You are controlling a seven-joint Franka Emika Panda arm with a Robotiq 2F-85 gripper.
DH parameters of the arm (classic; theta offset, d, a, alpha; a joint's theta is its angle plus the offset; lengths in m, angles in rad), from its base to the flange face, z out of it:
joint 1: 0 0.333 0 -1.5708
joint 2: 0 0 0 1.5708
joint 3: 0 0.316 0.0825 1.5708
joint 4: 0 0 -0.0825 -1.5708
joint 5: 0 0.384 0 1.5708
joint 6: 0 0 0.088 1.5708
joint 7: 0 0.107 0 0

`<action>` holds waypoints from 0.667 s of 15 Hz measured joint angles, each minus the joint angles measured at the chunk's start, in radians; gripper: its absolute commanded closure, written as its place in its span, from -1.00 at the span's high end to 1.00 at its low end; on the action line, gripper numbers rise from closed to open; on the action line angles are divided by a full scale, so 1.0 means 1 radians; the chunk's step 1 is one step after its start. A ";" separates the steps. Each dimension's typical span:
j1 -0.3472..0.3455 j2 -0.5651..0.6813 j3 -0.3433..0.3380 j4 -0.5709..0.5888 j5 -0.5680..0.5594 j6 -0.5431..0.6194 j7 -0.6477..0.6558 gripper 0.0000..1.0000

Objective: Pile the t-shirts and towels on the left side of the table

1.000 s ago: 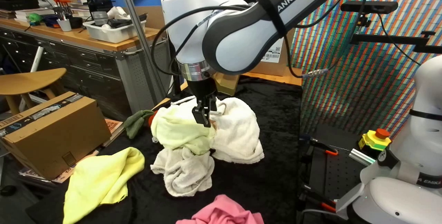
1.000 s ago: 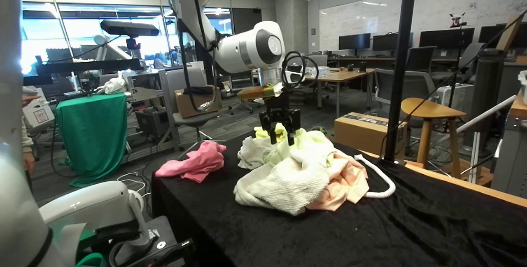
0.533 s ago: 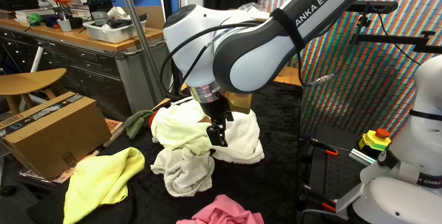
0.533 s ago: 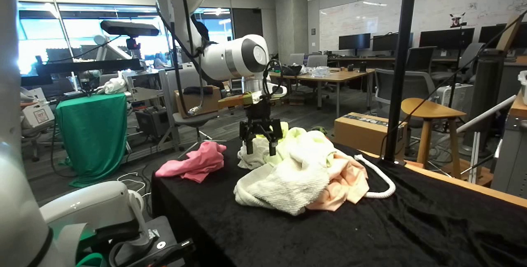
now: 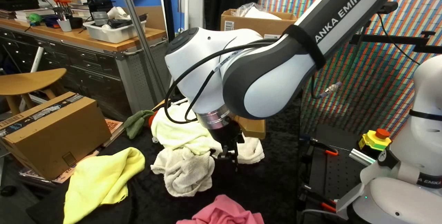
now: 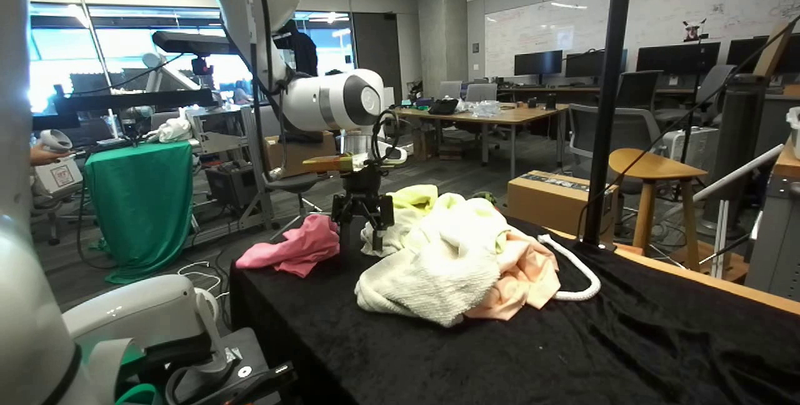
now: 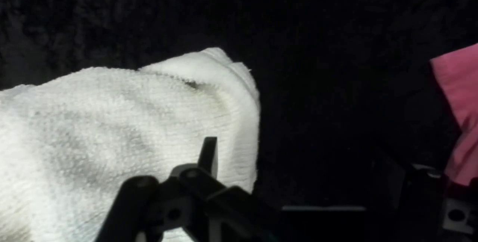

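Arm (image 6: 306, 104) lowered toward pink cloth (image 6: 297, 247); end effector (image 6: 360, 241) downward, jaws apart.

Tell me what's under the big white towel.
In an exterior view, a peach cloth sticks out from beneath the edge of the big white towel, onto the black table cover. Whatever else the towel covers cannot be seen.

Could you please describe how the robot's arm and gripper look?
The arm is white with dark grey panels, white lettering showing "ANKA EMIKA", a black strap and looping black cables. A silvery collar sits above the black gripper; its two fingers are narrow and black.
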State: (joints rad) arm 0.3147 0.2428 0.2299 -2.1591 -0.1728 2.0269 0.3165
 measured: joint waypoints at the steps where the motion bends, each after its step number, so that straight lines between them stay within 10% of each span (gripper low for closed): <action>1: 0.007 0.004 0.010 0.004 0.024 -0.006 0.001 1.00; 10: 0.078 0.116 0.044 0.171 0.190 -0.128 0.077 1.00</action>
State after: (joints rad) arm 0.3924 0.3585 0.2735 -1.9878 0.0175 1.8986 0.3935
